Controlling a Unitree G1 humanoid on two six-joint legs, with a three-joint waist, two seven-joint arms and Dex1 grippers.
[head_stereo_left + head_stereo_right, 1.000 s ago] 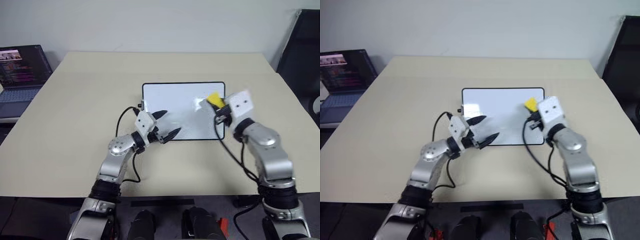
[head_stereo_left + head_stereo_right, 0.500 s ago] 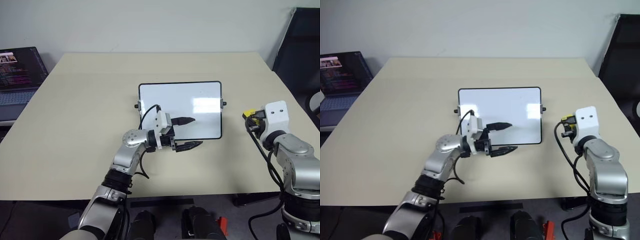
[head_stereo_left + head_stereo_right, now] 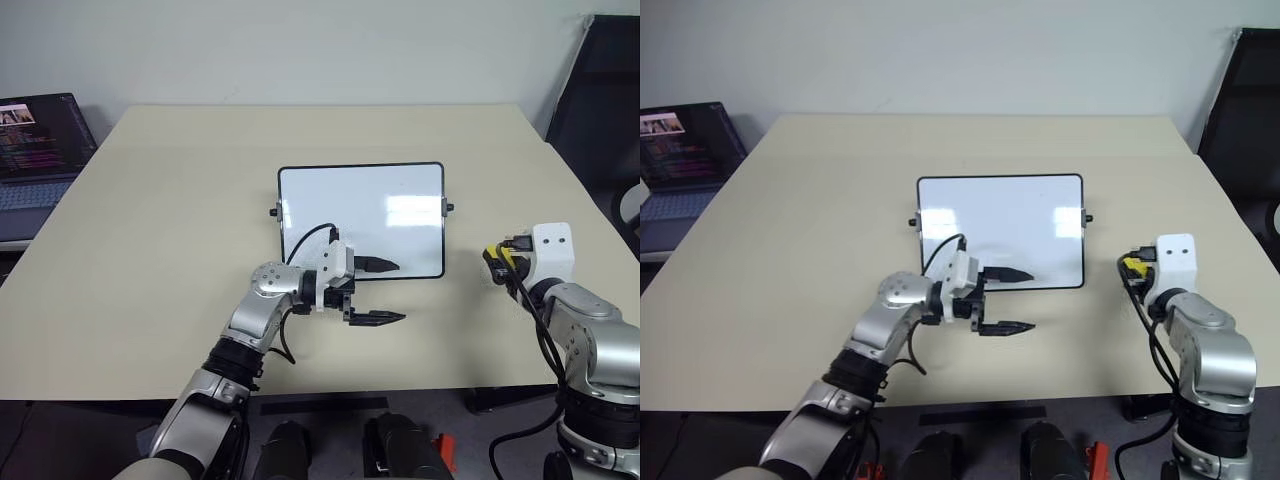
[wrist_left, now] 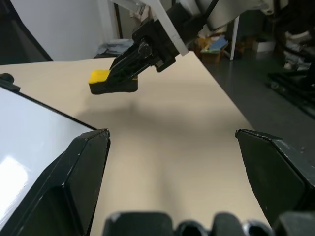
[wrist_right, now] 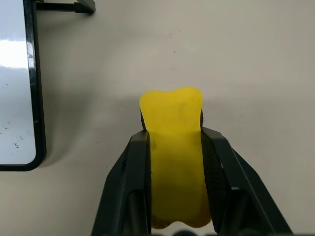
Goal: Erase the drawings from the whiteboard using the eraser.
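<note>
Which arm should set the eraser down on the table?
Right. The right gripper is shut on the eraser, beside the whiteboard. The left gripper is open and empty.

Eraser's (image 5: pixel 175 162) near end visible between the right gripper's (image 5: pixel 174 147) fingers; whiteboard (image 5: pixel 17 83) cut off beside it.

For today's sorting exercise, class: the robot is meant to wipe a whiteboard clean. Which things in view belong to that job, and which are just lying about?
Belong to the job:
- whiteboard, lying flat on the table
- eraser, pinched in the right gripper, held off the board's right side
- left gripper, open at the board's near edge

Just lying about:
- laptop, off the table's left side
- black chair, at the right
</note>
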